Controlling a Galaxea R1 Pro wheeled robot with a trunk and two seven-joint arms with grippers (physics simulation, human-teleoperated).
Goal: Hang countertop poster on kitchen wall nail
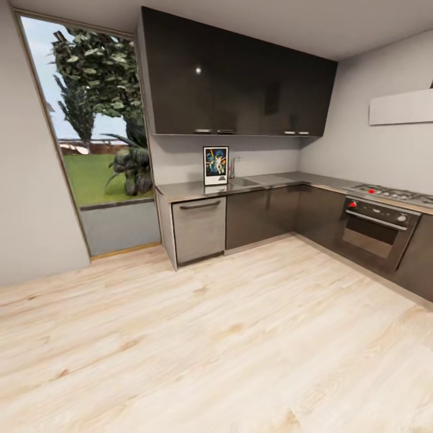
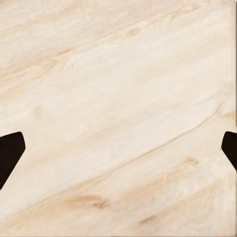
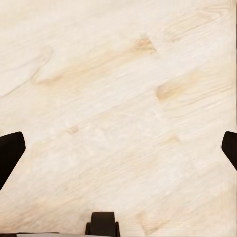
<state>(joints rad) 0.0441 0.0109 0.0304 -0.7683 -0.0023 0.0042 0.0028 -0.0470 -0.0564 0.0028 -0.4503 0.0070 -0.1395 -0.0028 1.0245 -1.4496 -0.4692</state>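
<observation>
Broadly, stage: early approach; nothing picked up, nothing hung yet.
Far left: plain grey wall (image 1: 33, 198), then tall window (image 1: 96, 120) with garden beyond.
Left gripper (image 2: 118, 153): spread wide, empty, dark fingertips (image 2: 11, 154) at both frame edges, pale wood floor (image 2: 118, 98) between them.
Poster (image 1: 216, 165): upright at the back of the countertop (image 1: 192, 191), leaning on or standing against the wall, just left of the tap (image 1: 232, 165) and sink (image 1: 255, 180); untouched.
Above poster: dark glossy wall cupboards (image 1: 234, 75), their lower edge close over the poster's top.
Below poster: grey dishwasher front (image 1: 199, 227); counter's front edge bounds the reach.
Right gripper (image 3: 118, 153): released, holding nothing, pointed at floor.
Right side: hob (image 1: 391, 193) and oven (image 1: 376, 231) along the side counter run, forming a corner.
Nails: too small to make out on any wall.
Open room: broad bare wood floor between robot and cabinets, well clear for driving forward.
Left to do, as judged: drive up, grasp poster, find nail, hang.
</observation>
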